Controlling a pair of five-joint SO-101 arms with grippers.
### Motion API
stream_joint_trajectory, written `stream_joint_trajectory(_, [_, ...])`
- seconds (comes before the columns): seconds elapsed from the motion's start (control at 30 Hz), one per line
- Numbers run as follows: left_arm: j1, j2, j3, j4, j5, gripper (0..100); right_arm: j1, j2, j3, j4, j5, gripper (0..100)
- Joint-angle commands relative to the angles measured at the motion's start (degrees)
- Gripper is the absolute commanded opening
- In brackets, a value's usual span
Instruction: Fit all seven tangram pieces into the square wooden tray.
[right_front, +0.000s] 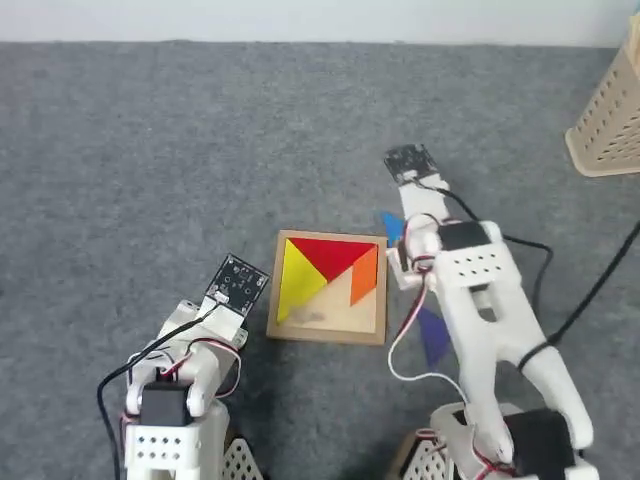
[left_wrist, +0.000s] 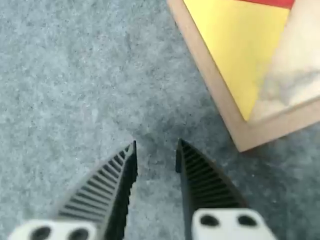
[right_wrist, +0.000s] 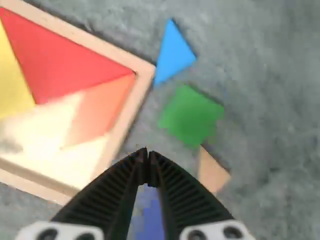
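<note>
Wooden square tray (right_front: 325, 336) is sitting mid-table on grey carpet (right_front: 140, 150), between the two arms. Three flat pieces are lying inside it. Yellow triangle (right_front: 293, 280) is filling the side toward the left arm, red triangle (right_front: 328, 255) is running along the far edge, and orange parallelogram (right_front: 364, 282) is sitting against the side toward the right arm. Bare pale wood is showing in the near part.

Four pieces are lying loose on the carpet on the right arm's side. Blue triangle (right_wrist: 173, 52) is just beside the tray's far corner. Green square (right_wrist: 191, 115) is lying near it, with a tan piece (right_wrist: 212, 174) just beside the square. Dark blue piece (right_front: 435, 338) is lying nearer the arm base.

Right gripper (right_wrist: 146, 152) is hovering over these loose pieces with its fingers pressed together, gripping nothing. Left gripper (left_wrist: 156, 150) is hanging over bare carpet near a tray corner, jaws parted by a narrow gap, empty.

Judging by the count, three of seven are placed and the step in hand is picking up the next loose piece. That is calling for spreading the right jaws first, then coming down across a piece's edges.

Pieces are looking thin, smooth and sharp-cornered, offering little edge to pinch. Carpet is looking short-napped and felt-like. Gripper fingers are black ribbed plastic. Pale slotted basket (right_front: 610, 110) is standing well apart at the table's edge.
</note>
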Motion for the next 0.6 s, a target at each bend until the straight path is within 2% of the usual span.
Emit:
stream_joint_trajectory(0.0, [-0.26,-1.23,-0.66,-0.09,0.62,12,4.62,-2.68,0.97,1.19,4.75,3.3])
stream_joint_trajectory(0.17, [-0.26,-1.23,-0.66,-0.09,0.62,12,8.13,3.03,2.20,1.10,10.11,15.2])
stream_joint_trajectory(0.3, [-0.26,-1.23,-0.66,-0.09,0.62,12,10.86,8.22,1.76,-0.40,13.27,15.9])
stream_joint_trajectory(0.57, [-0.35,-1.23,-0.66,-0.09,0.62,12,12.53,13.93,1.76,-5.49,13.80,15.9])
